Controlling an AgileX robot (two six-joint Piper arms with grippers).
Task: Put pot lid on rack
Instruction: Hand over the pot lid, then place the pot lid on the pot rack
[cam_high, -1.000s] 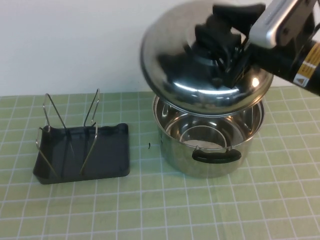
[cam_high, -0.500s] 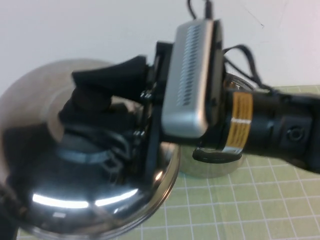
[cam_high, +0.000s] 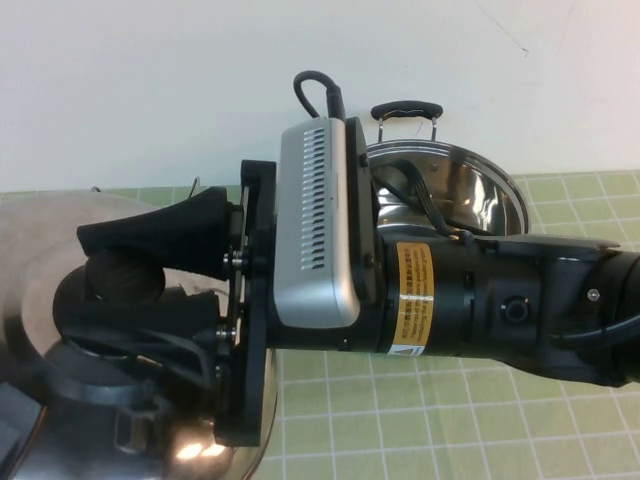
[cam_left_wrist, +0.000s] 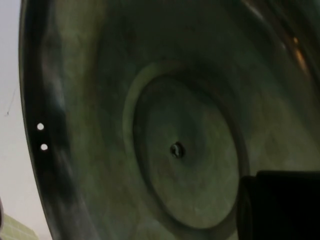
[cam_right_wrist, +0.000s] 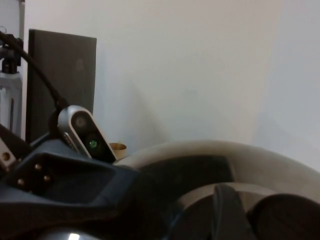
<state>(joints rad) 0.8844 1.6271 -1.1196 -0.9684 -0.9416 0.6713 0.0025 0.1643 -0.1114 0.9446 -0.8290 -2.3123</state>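
Note:
The pot lid (cam_high: 30, 250) is shiny steel and fills the lower left of the high view, lifted close to the camera. My right gripper (cam_high: 115, 285) is shut on its black knob (cam_high: 120, 275), with one finger above and one below. The right wrist view shows the lid's dome (cam_right_wrist: 240, 155) and the knob (cam_right_wrist: 285, 217). The left wrist view is filled by the lid's underside (cam_left_wrist: 100, 100) with its centre screw (cam_left_wrist: 176, 149). A dark part of my left gripper (cam_left_wrist: 280, 205) sits at that view's edge. The rack is hidden behind the lid and the arm.
The deep steel pot (cam_high: 480, 195) stands uncovered at the back right, one black handle (cam_high: 405, 108) showing above its rim. My right arm (cam_high: 480, 310) spans the middle of the high view. Green checked mat (cam_high: 450, 420) lies in front.
My right arm has carried the lid from above the pot to the left and nearer the camera. The pot is now uncovered behind the arm, and the rack is now hidden.

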